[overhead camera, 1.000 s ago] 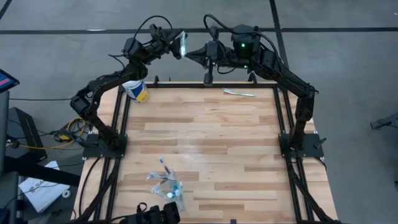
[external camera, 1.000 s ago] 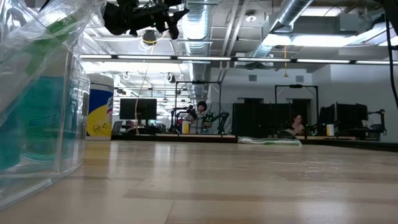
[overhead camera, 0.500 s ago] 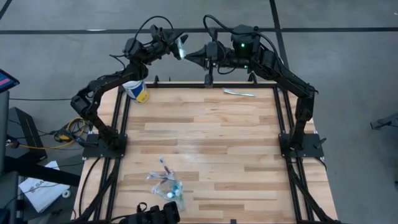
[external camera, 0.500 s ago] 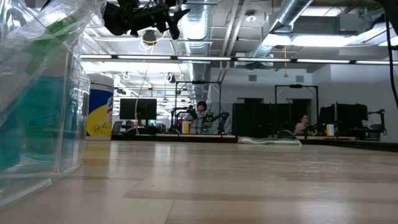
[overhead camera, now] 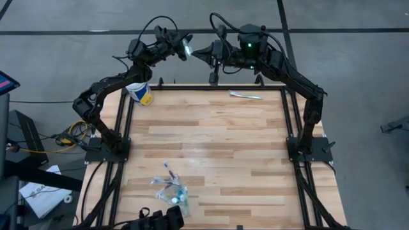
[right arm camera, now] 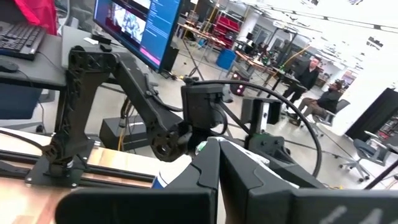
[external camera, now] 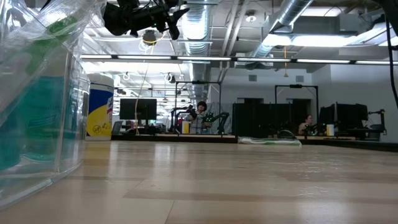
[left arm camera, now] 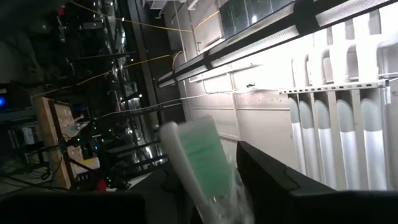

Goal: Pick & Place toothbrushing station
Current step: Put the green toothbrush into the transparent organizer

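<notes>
A: Holder [overhead camera: 174, 193] – location?
B: Table [overhead camera: 211, 147], six o'clock edge, brushes and tubes inside.
A: Left gripper [overhead camera: 185, 48]?
B: Raised past twelve o'clock – pinching a pale green packet [left arm camera: 202, 158].
A: Right gripper [overhead camera: 197, 52]?
B: Alongside, fingers together, empty.

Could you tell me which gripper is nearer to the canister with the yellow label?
Left. The left gripper is raised just beyond the canister; the right gripper is farther along the table's far edge.
</notes>
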Robot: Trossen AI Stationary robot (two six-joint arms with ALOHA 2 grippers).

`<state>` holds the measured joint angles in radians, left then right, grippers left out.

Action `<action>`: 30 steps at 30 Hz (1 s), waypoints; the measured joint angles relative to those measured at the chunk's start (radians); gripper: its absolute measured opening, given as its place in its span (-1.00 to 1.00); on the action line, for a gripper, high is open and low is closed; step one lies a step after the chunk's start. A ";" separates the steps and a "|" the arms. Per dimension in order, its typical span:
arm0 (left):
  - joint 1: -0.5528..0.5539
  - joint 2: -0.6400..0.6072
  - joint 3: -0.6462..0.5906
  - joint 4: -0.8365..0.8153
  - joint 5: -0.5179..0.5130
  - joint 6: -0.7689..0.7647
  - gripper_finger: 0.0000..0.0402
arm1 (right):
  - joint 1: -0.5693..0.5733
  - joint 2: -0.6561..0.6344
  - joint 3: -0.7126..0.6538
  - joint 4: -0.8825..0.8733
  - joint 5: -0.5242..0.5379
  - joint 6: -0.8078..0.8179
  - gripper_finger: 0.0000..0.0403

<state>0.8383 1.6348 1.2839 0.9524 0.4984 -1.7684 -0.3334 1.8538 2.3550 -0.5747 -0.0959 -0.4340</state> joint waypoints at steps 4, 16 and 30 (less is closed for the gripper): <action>0.011 0.000 0.000 0.000 0.008 0.002 -0.39 | -0.004 0.000 0.000 0.000 0.001 0.000 -1.00; 0.065 -0.003 0.000 -0.004 0.008 0.031 -0.95 | -0.043 0.001 -0.001 -0.005 0.026 -0.003 -1.00; 0.116 0.000 -0.002 -0.050 0.123 0.271 -0.98 | -0.086 -0.014 0.000 0.017 -0.026 0.111 -0.82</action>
<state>0.9541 1.6349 1.2822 0.9020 0.6219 -1.4974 -0.4190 1.8401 2.3548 -0.5580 -0.1214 -0.3234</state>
